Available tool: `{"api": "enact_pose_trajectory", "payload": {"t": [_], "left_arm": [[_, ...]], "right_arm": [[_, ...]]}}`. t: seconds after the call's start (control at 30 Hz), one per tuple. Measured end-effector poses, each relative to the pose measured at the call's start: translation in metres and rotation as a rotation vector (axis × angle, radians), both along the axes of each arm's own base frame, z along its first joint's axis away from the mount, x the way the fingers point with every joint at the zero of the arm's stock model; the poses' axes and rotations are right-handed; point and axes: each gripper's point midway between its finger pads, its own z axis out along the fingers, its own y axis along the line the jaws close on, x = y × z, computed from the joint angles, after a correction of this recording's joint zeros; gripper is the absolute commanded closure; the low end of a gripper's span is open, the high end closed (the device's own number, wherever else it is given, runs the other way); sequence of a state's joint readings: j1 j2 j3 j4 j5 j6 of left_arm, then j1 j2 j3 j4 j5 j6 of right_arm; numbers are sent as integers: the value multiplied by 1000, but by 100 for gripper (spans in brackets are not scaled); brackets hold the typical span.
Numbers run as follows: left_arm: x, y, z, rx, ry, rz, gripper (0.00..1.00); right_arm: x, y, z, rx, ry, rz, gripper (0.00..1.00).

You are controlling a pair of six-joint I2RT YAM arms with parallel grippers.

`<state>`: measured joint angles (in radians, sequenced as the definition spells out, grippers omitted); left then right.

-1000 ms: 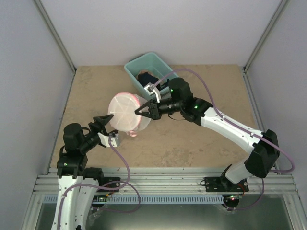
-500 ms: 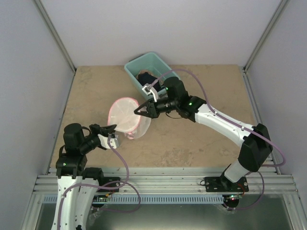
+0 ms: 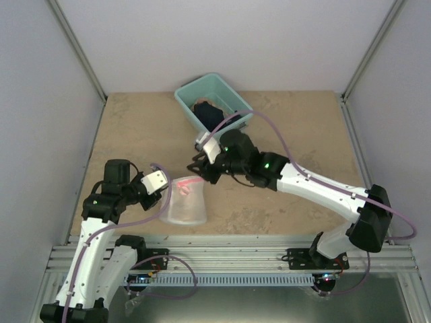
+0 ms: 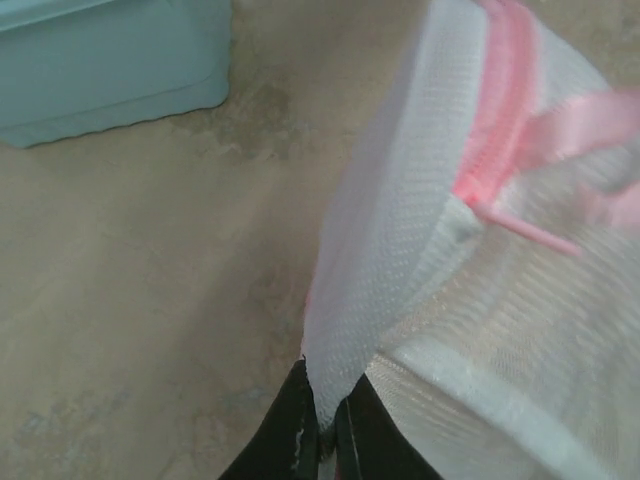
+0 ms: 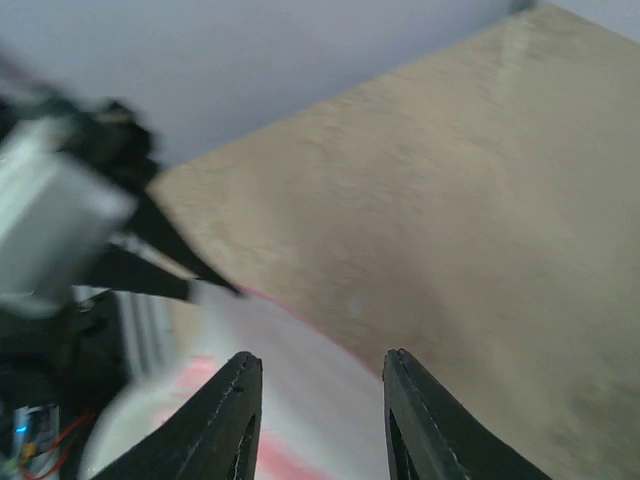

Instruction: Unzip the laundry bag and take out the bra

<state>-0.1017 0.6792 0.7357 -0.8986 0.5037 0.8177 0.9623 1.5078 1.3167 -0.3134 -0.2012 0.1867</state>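
Observation:
The laundry bag, white see-through mesh with a pink zipper band, hangs from my left gripper above the table at front left. My left gripper is shut on the bag's left mesh edge; in the left wrist view its black fingers pinch a fold of the white mesh. My right gripper hovers open just beyond the bag's far rim, with nothing between its fingers. In the blurred right wrist view the bag lies below it. No bra can be made out in the bag.
A teal plastic bin stands at the back centre with a dark garment inside it; its corner shows in the left wrist view. Grey walls close off the left, right and back of the sandy tabletop.
The right gripper has opened and let go of the bag, which now hangs from the left gripper, still held up off the table. The left gripper has moved in and shut on its edge.

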Motion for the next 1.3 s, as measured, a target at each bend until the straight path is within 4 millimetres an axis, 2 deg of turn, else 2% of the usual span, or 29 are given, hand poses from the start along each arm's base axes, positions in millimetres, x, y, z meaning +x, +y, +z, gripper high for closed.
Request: {"api": "enact_pose_trajectory", "payload": {"t": [0.13,0.23,0.47,0.67,0.87,1.17,1.3], "left_arm": [[0,-6,-1,-34,50,28,100],[3,-7,-1,-52,71,59,100],[7,-8,1,-74,77,87,100],[7,-8,1,-73,78,86,100],[7,-8,1,-74,79,88,100],[8,-8,2,-75,72,86,100],[9,-8,1,-72,70,87,100]], "right_arm": [[-51,32,7,47,-49,157,77],[-67,47,-3,56,-16,213,83],[-58,42,-36,18,57,131,86],[-62,47,-41,14,83,135,86],[-59,50,-57,-30,117,103,84],[-42,53,-52,-61,102,25,89],[-36,55,-54,-85,93,-3,98]]}}
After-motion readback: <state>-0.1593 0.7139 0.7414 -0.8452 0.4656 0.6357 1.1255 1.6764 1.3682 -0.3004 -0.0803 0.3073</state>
